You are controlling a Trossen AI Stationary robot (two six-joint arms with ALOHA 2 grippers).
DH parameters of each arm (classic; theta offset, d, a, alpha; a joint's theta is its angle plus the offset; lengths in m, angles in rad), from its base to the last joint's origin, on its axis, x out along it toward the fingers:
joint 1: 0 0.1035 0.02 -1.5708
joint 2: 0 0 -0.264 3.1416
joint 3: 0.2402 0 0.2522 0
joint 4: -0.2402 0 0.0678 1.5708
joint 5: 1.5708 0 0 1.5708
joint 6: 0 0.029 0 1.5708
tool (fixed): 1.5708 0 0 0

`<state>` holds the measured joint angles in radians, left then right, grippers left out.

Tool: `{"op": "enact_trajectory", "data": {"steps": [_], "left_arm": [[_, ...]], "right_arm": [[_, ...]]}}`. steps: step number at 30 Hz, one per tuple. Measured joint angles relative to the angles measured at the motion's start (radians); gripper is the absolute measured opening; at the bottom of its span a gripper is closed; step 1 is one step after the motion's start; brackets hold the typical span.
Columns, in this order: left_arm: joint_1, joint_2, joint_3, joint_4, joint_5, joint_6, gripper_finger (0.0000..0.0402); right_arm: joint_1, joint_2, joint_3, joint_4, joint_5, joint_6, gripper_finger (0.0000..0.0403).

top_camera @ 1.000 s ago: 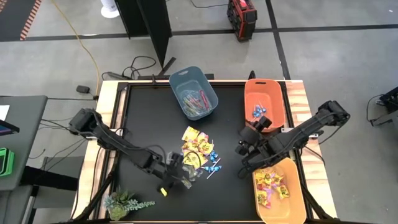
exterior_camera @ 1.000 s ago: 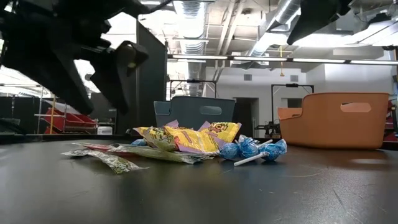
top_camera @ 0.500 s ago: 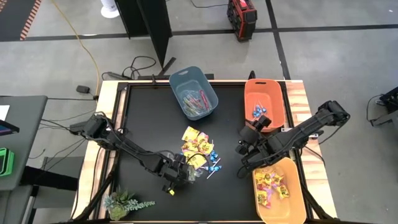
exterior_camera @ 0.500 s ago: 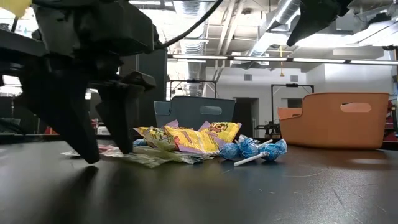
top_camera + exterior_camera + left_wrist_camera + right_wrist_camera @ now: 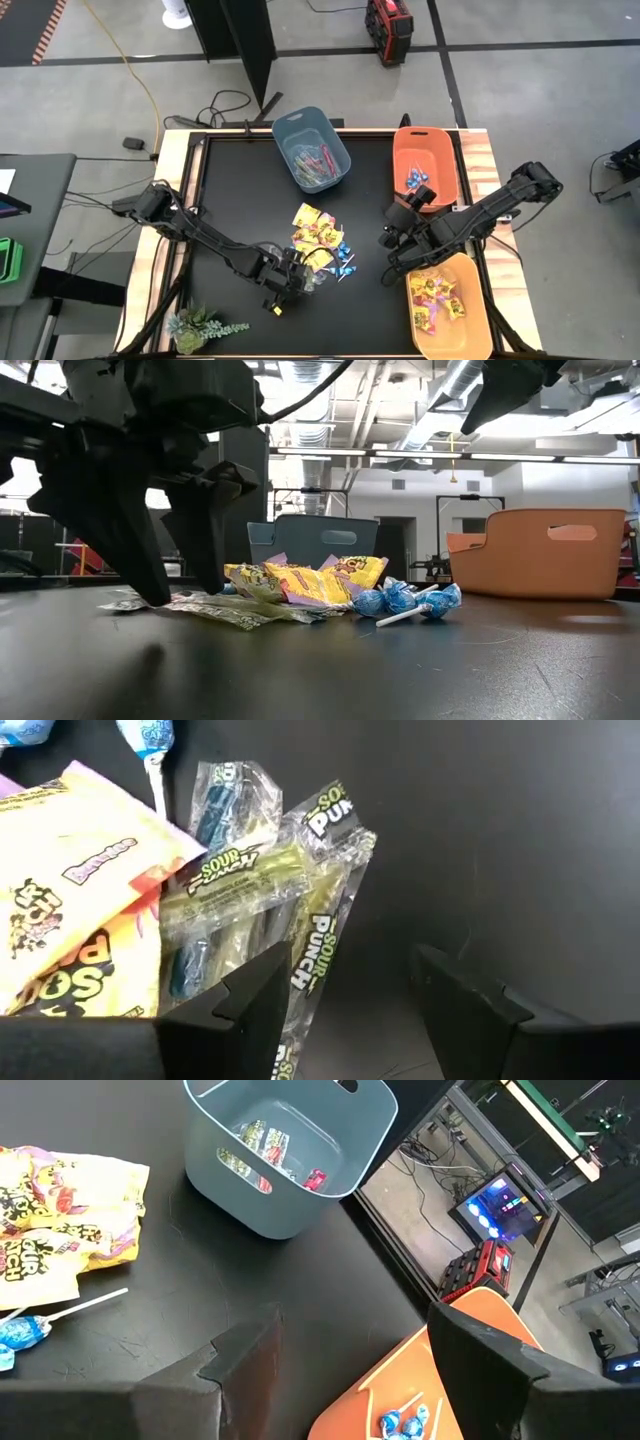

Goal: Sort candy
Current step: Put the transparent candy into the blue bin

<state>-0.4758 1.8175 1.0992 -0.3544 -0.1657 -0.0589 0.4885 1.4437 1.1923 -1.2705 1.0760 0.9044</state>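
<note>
The candy lies in a pile (image 5: 318,240) mid-table: yellow packets (image 5: 300,580), blue lollipops (image 5: 400,600) and clear-wrapped sticks (image 5: 250,880) on its near-left side. My left gripper (image 5: 290,283) is open and low at the pile's near-left edge, with its fingertips down at the table (image 5: 185,592). In its wrist view (image 5: 355,1010), one finger (image 5: 250,1005) stands by a clear-wrapped stick (image 5: 315,935), the other over bare table. My right gripper (image 5: 392,245) hangs open above the table, right of the pile and beside the light-orange bin (image 5: 450,305). My left gripper comes at the clear-wrapped sticks from above, pointing down. One finger (image 5: 250,1005) stands right beside the end of a stick (image 5: 300,975). I cannot tell whether it touches the wrapper.
A blue-grey bin (image 5: 310,150) with sticks in it stands at the far edge. An orange bin (image 5: 425,170) with lollipops is at far right, and the light-orange bin at near right holds yellow packets. A small plant (image 5: 200,325) lies at the near-left corner.
My left gripper has come down from above the table until its fingertips reach the surface, and it has shifted a little toward the candy pile. It has stayed open.
</note>
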Motion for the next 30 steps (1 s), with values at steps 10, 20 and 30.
{"op": "enact_trajectory", "data": {"steps": [10, 20, 30], "left_arm": [[0.046, 0.000, -0.020, -0.012, 0.011, -0.015, 0.0201], [0.076, -0.002, -0.057, 0.018, 0.100, -0.044, 0.0201], [0.075, -0.002, -0.057, 0.010, 0.090, -0.087, 0.0111]], "right_arm": [[0.000, 0.000, 0.000, 0.009, -0.001, 0.003, 0.0264], [0.000, 0.000, 0.000, 0.011, -0.001, 0.003, 0.0264], [0.000, 0.000, 0.000, 0.011, -0.001, 0.000, 0.0264]]}}
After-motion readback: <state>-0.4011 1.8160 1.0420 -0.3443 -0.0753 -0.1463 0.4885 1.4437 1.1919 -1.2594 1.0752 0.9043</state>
